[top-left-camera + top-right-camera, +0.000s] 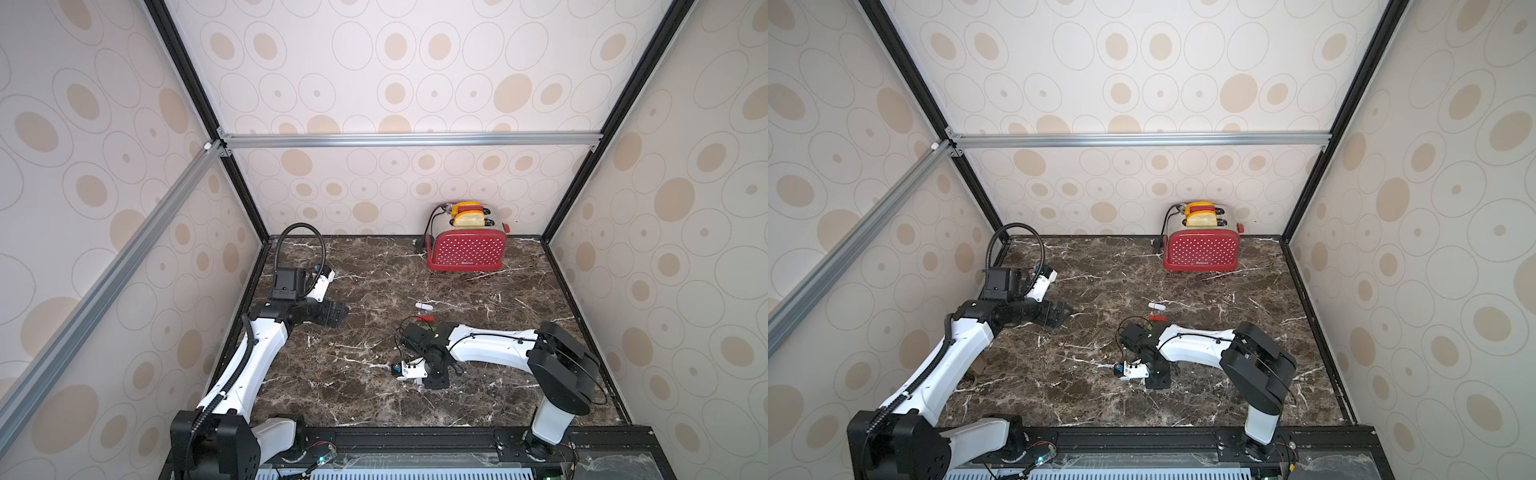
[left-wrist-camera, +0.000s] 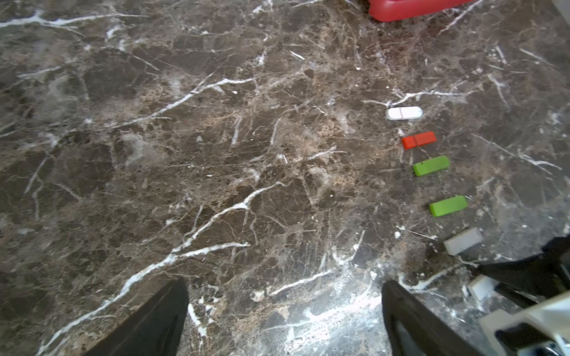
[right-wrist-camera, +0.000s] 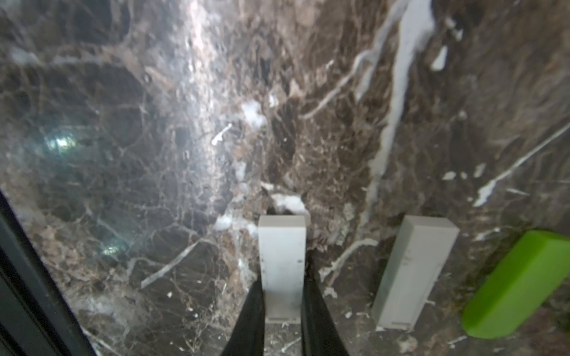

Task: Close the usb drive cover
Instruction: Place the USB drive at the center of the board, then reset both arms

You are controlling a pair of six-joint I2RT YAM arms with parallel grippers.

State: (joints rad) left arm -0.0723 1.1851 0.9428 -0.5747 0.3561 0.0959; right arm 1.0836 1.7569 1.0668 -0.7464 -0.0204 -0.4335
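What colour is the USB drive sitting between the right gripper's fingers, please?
The drive is pale grey, seen best in the right wrist view.

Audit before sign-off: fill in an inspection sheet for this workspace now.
Surface: brown marble tabletop, no spills seen.
Job's things: six usb drives in a row: white drive, red drive, green drive, second green drive, loose grey drive, held grey drive.
Clutter: red toaster with toast, at back wall.
Grippers: left gripper open; right gripper jaws against the held grey drive's sides.
Cables: black hose above left gripper; thin wires by right gripper.
Surroundings: patterned walls, aluminium rail.
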